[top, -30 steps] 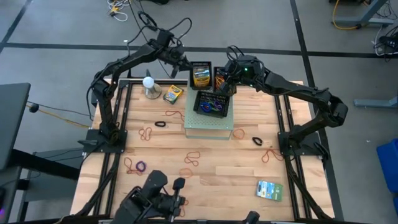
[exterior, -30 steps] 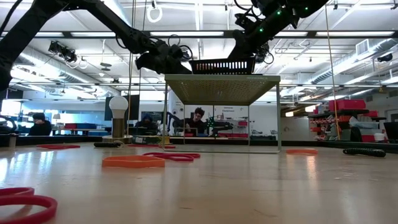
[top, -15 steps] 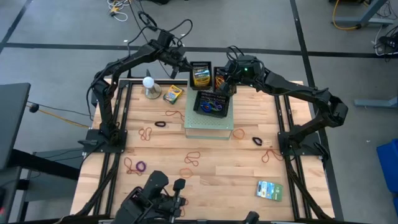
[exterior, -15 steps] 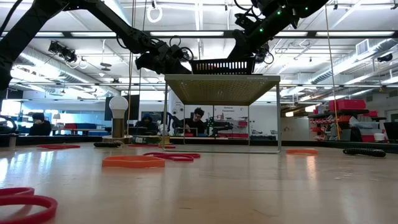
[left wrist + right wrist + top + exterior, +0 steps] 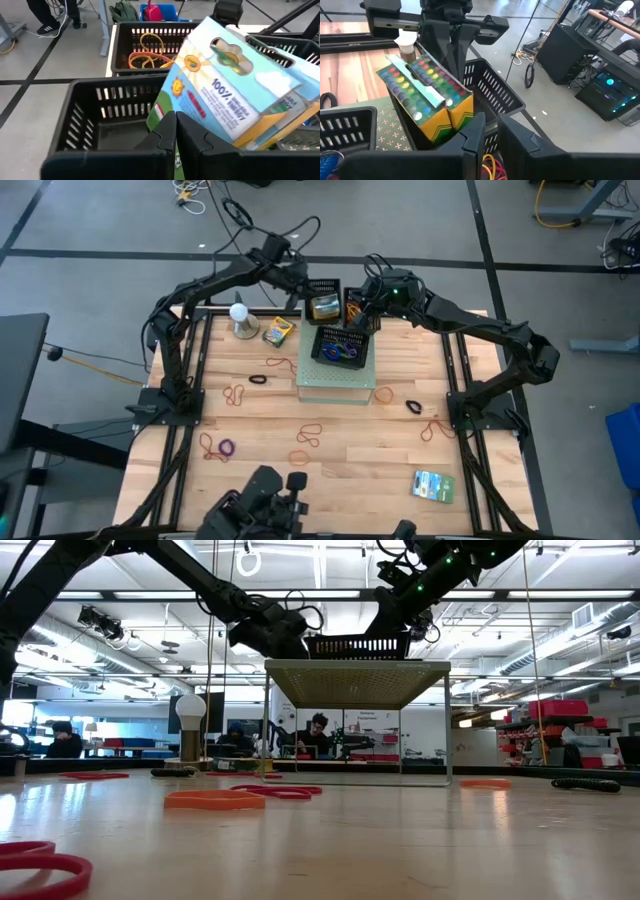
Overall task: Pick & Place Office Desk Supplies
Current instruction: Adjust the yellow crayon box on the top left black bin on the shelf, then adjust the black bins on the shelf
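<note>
A: Left gripper [image 5: 305, 292] has tilted a yellow-green cardboard crayon box [image 5: 235, 107] inside the black slotted plastic basket [image 5: 107, 135]. Why so high?

B: Fingers shut against it, probably to clear the rim. Right gripper [image 5: 487, 132] sits narrow, apparently empty.

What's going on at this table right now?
The left hand is shut against a crayon box, tilting it inside a black basket at the table's far edge. The right hand sits at the neighbouring basket beside it. Another basket, holding rubber bands, stands on a raised green stand. More rubber bands, a second crayon box and a packet lie on the table.
</note>
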Controlling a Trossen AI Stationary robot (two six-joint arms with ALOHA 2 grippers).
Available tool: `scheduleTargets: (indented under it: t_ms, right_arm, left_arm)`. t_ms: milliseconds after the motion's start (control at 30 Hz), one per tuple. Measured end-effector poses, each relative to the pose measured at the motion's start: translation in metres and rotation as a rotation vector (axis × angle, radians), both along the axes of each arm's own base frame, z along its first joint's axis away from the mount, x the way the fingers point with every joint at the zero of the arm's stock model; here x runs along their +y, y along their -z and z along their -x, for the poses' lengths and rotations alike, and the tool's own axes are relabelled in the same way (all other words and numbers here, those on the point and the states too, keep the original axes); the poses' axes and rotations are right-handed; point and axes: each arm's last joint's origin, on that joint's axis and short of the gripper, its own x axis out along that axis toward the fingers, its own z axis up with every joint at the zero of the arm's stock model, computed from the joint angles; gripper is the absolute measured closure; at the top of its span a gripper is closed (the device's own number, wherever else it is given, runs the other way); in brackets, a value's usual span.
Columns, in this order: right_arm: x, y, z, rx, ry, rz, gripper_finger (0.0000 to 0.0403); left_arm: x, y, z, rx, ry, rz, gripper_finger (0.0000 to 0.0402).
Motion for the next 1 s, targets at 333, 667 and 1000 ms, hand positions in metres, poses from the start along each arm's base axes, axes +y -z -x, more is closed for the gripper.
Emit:
scheduleTargets:
  t_ms: [333, 667, 1000]
  right_arm:
    - [0.000, 0.000, 0.000, 0.003, -0.008, 0.004, 0.0342]
    - [0.000, -0.001, 0.000, 0.009, -0.014, 0.014, 0.0343]
    - [0.023, -0.002, 0.025, -0.032, -0.120, -0.032, 0.0393]
  left_arm:
    - [0.007, -0.001, 0.008, -0.010, -0.013, 0.012, 0.0388]
    - [0.011, -0.032, 0.033, -0.065, -0.073, -0.061, 0.0388]
    - [0.006, -0.053, 0.059, -0.046, -0.139, -0.059, 0.0396]
